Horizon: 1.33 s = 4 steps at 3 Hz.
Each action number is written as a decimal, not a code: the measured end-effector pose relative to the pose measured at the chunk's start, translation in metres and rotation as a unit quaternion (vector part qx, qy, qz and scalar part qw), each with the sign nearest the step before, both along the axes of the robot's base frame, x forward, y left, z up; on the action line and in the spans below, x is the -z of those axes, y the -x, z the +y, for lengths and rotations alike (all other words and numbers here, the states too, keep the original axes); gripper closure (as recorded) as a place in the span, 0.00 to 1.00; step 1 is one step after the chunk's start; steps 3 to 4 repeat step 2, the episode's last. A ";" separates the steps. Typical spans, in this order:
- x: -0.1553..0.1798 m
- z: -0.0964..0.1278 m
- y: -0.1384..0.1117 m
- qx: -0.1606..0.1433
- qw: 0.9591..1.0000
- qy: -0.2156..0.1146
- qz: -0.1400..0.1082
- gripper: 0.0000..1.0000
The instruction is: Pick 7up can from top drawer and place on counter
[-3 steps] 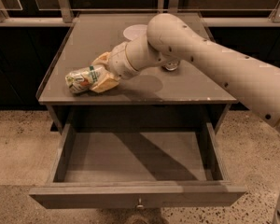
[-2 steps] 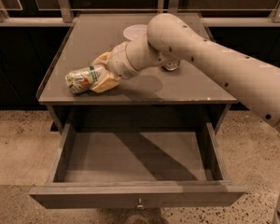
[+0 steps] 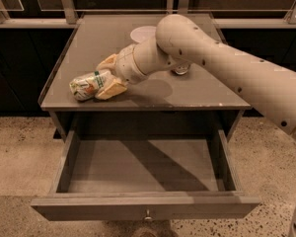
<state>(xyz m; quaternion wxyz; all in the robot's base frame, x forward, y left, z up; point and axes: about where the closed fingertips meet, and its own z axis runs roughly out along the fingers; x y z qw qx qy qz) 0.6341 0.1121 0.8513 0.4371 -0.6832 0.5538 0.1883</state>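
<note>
The 7up can (image 3: 87, 84), pale with green and yellow-orange markings, lies on its side on the front left part of the counter (image 3: 197, 95). My gripper (image 3: 106, 76) reaches in from the right, its tan fingers (image 3: 112, 89) open around the can's right end. The top drawer (image 3: 146, 168) stands pulled out below the counter and nothing shows inside it. A small metal knob (image 3: 148, 216) sits on its front panel.
A white bowl (image 3: 143, 33) stands at the back middle of the counter. A small shiny object (image 3: 180, 70) shows under my arm. A railing and dark cabinets run behind. Speckled floor surrounds the cabinet.
</note>
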 end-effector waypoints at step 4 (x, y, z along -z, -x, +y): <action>0.000 0.000 0.000 0.000 1.000 0.000 0.000 0.00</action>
